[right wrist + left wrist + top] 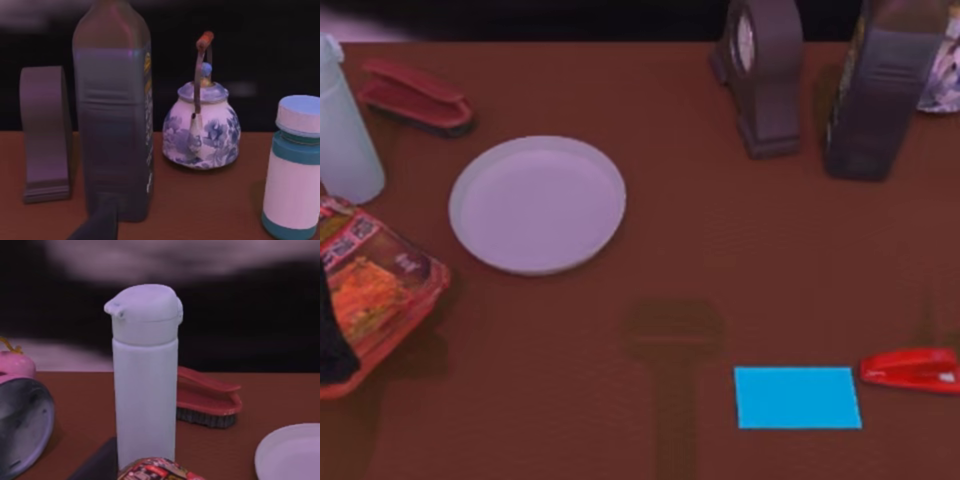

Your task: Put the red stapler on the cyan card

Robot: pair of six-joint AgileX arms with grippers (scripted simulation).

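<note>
The red stapler [910, 369] lies flat near the table's front right, its whitish mark toward the right edge. The cyan card [798, 397] lies flat just left of it, across a small gap, with nothing on it. A dark gripper finger shows at the bottom edge of each wrist view. A dark shape [332, 340] at the top view's left edge, over the snack pack, may be part of my left arm. Neither wrist view shows the stapler or the card.
A dull dark-red brush [415, 96] [207, 402], a white bottle [345, 125] [145, 385], a white plate [538, 204] and a snack pack [375, 290] fill the left. At the back right stand a clock [760, 75], a dark bottle [880, 85] [115, 115], a teapot [202, 130] and a jar [295, 170].
</note>
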